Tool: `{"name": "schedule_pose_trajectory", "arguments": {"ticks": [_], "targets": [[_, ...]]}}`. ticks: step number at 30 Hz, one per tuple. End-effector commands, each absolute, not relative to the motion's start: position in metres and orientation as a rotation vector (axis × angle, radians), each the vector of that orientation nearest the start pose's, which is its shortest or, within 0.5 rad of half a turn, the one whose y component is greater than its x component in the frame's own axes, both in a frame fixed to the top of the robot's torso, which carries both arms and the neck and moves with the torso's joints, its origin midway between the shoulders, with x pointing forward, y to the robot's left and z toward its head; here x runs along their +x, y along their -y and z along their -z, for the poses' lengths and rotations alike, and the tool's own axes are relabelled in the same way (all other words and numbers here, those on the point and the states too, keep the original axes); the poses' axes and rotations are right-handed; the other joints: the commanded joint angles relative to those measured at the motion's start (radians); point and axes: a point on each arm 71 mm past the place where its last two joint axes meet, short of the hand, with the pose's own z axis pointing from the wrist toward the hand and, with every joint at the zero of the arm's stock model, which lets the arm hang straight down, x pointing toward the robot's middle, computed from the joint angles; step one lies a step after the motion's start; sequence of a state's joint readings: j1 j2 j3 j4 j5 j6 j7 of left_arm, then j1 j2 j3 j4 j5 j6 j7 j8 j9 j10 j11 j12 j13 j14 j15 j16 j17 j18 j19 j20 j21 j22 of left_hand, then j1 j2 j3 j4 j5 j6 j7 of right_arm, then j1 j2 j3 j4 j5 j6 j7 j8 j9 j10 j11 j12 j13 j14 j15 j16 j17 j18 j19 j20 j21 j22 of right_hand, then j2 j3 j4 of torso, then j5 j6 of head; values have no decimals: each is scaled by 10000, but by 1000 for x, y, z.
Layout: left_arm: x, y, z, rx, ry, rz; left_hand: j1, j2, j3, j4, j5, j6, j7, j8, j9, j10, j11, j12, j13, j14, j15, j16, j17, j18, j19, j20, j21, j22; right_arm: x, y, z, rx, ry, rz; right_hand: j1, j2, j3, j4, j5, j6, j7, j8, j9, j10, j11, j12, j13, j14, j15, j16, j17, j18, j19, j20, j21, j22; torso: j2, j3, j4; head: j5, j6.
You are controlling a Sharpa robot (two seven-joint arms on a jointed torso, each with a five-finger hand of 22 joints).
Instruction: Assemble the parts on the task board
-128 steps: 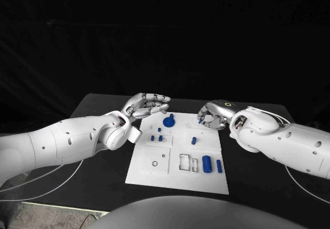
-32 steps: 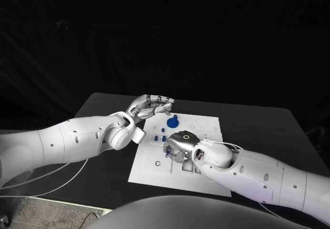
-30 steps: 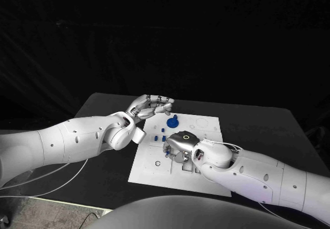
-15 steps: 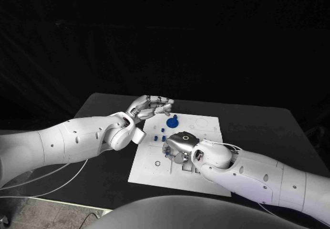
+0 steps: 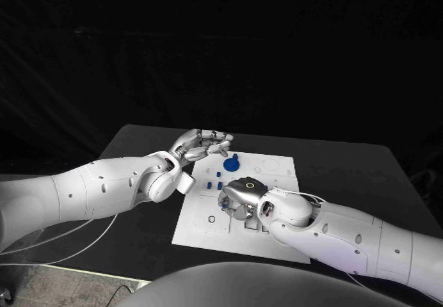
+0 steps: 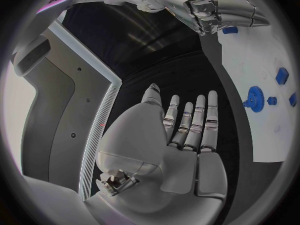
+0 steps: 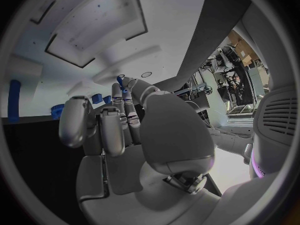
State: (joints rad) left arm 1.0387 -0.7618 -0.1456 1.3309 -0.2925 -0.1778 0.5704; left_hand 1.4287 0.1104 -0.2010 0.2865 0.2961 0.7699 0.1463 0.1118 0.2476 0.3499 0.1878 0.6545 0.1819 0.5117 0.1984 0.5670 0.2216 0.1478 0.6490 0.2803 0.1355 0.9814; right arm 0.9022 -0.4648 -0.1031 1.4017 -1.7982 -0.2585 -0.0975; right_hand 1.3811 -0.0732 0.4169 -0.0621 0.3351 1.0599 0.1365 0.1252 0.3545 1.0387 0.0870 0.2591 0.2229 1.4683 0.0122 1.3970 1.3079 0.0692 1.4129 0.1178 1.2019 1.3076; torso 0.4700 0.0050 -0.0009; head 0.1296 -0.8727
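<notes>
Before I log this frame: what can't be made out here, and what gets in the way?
- Head view: the right hand covers the middle of the board; parts and slots beneath are hidden.
- Right wrist view: a small blue part sits at the fingertips; whether it is pinched is unclear.
- Left wrist view: the blue gear shows, but the board runs off the rim.

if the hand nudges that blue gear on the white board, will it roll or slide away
Probably neither. The blue gear looks like it lies flat on the white board, so rolling seems unlikely. In the left wrist view it is small and toothed, likely stiff, light plastic. If it sits on a peg, which I can't tell, it would turn rather than slide.
</notes>
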Motion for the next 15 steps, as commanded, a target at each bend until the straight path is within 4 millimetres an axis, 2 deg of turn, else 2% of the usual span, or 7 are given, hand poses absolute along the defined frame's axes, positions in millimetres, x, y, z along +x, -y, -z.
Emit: {"name": "schedule_pose_trajectory", "arguments": {"ticks": [1, 15], "targets": [[461, -210, 289, -8236, -16161, 15484, 8, 81, -68, 11, 62, -48, 3, 66, -14, -82, 18, 56, -15, -28, 73, 59, -13, 3, 46, -15, -33, -5, 385, 31, 331, -5733, -18108, -8546, 83, 25, 7, -7, 35, -51, 27, -51, 10, 99, 0, -26, -16, 99, -25, -58, 584, 115, -36, -56, -50, 1557, 10, 1, -5, 20, 1], [461, -211, 290, -8271, -16230, 15425, 14, 97, -75, 16, 62, -58, 10, 67, -20, -105, 29, 60, -27, -29, 85, 67, -18, -6, 52, -12, -35, -4, 385, 32, 331, -5483, -18309, -8618, -96, 114, 8, 158, 168, -117, 37, -147, -23, 50, 21, -90, -78, 93, -4, -61, 564, 126, -61, -38, -119, 1538, 2, 1, 0, 50, 1]]}}
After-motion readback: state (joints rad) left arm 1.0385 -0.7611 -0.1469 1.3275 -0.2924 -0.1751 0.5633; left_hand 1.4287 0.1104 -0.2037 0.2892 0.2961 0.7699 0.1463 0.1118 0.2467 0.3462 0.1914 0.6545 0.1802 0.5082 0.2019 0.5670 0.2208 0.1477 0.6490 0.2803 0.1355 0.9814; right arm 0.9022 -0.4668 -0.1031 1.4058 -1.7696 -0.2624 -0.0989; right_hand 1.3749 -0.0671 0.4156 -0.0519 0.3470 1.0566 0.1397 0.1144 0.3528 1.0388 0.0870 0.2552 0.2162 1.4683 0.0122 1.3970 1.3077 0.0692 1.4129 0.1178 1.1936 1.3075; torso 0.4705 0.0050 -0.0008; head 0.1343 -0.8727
